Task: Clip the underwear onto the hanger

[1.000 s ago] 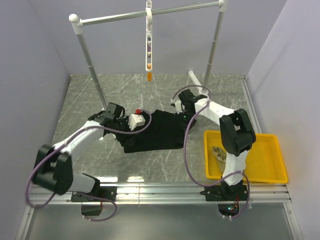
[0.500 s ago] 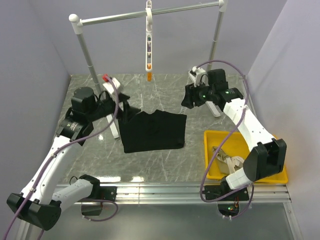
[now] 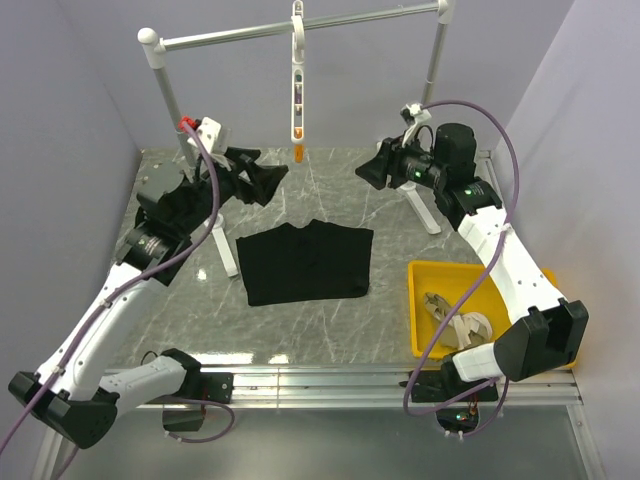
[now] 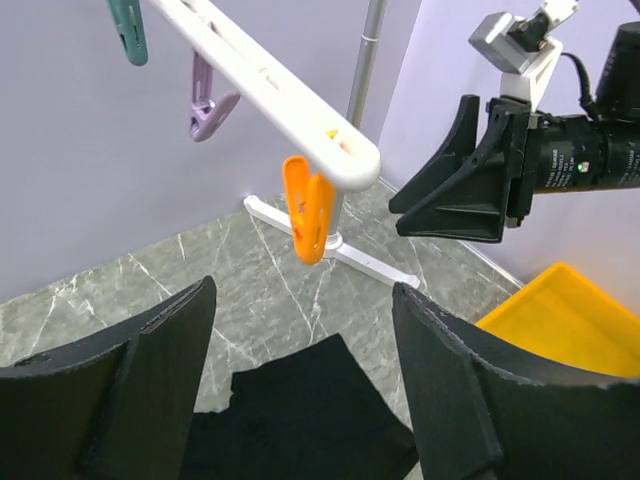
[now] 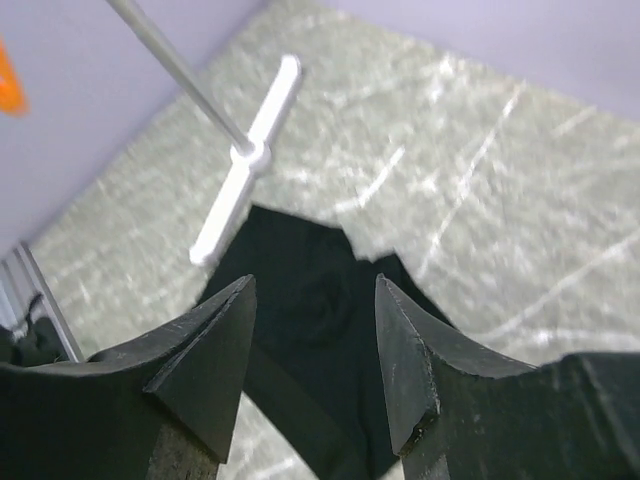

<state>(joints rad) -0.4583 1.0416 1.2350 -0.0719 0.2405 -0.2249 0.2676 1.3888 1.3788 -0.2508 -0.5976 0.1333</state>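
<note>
Underwear (image 3: pixel 305 262) flat on table (image 3: pixel 330 335), below and between both claws, well apart from each. Left claw (image 3: pixel 262 178) spread, empty. Right claw (image 3: pixel 375 170) spread, empty. Hanger (image 3: pixel 297 80) on rail (image 3: pixel 250 33); orange clip (image 3: pixel 298 153) between claws. Fabric likely light, limp, will sag and fold (no stiffness to lean on). Best hold, by guess: pinch edge nearest claws, one corner each. Room above cloth open. Risks: rail foot (image 3: pixel 425 212) under right claw, yellow tray (image 3: pixel 555 350) behind it.

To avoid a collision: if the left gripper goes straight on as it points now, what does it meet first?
Probably the orange clip at the end of the hanger, just ahead of the open left gripper; depth is unclear.
</note>
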